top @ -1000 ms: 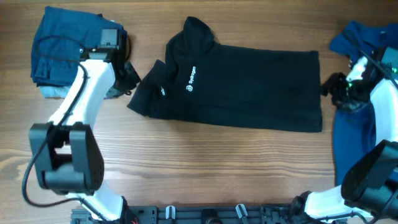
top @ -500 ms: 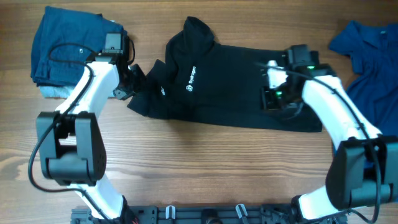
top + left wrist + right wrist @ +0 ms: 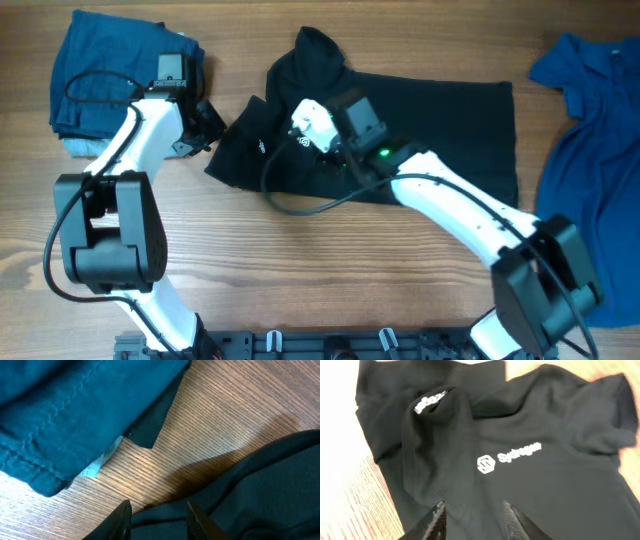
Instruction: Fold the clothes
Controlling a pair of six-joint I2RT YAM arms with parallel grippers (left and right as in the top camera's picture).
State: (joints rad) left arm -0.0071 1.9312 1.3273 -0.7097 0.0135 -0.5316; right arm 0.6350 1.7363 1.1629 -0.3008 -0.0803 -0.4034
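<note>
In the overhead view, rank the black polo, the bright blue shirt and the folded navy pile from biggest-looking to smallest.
1. black polo, clearly the largest.
2. bright blue shirt, though it runs off the frame edge, so its lead over the pile is unsure.
3. folded navy pile.

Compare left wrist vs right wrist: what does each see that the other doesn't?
Left wrist only: the dark blue folded garment filling the upper left, with a strip of pale blue fabric poking out beneath it.

Right wrist only: the white chest logo and a second small white print on a raised fold.

Both: the black short-sleeved polo shirt, only an edge of it in the left wrist view, and the wooden table.
</note>
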